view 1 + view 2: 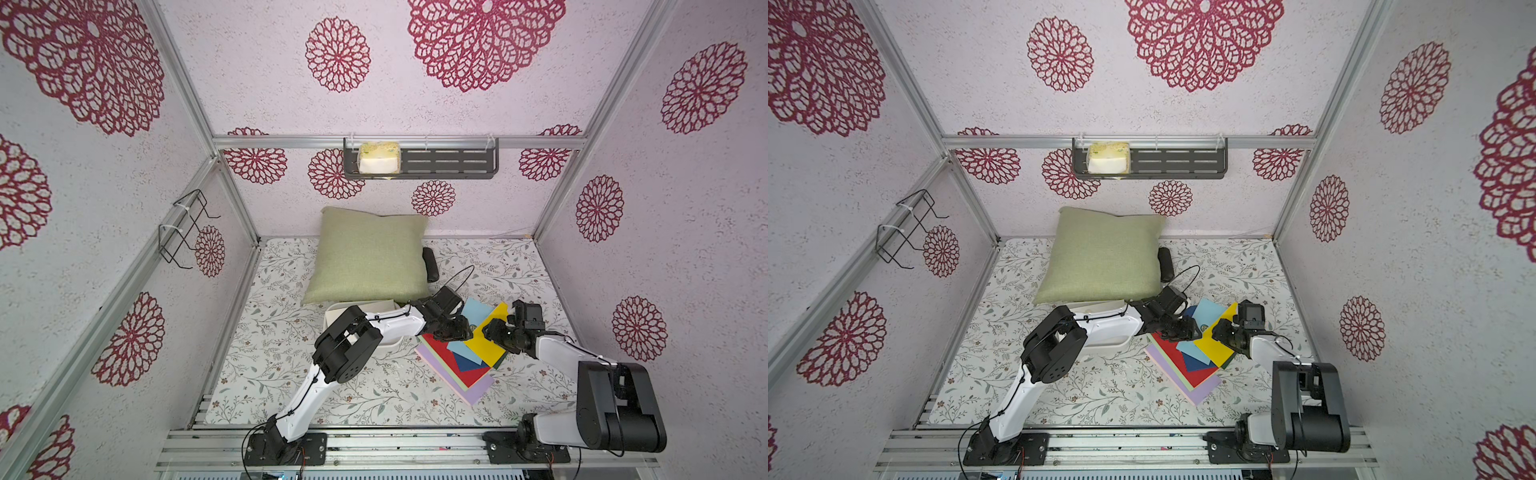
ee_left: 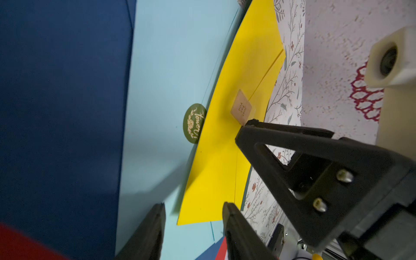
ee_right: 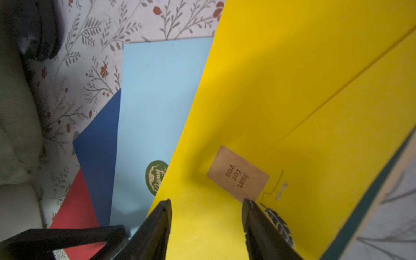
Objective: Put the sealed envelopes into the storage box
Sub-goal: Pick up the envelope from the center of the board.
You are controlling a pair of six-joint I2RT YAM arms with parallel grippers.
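A fanned pile of sealed envelopes lies right of centre: lilac lowest, then red, navy, light blue and a yellow envelope on top. The yellow envelope curves up off the light blue one. My left gripper stands open at the pile's left edge, with the yellow corner between its fingers. My right gripper is open over the yellow envelope, one fingertip beside its tan sticker. The white storage box sits left of the pile, mostly under my left arm.
A green cushion leans behind the box, with a black cylinder to its right. A dark slotted shelf hangs on the back wall and a wire rack on the left wall. Both grippers are close together over the pile.
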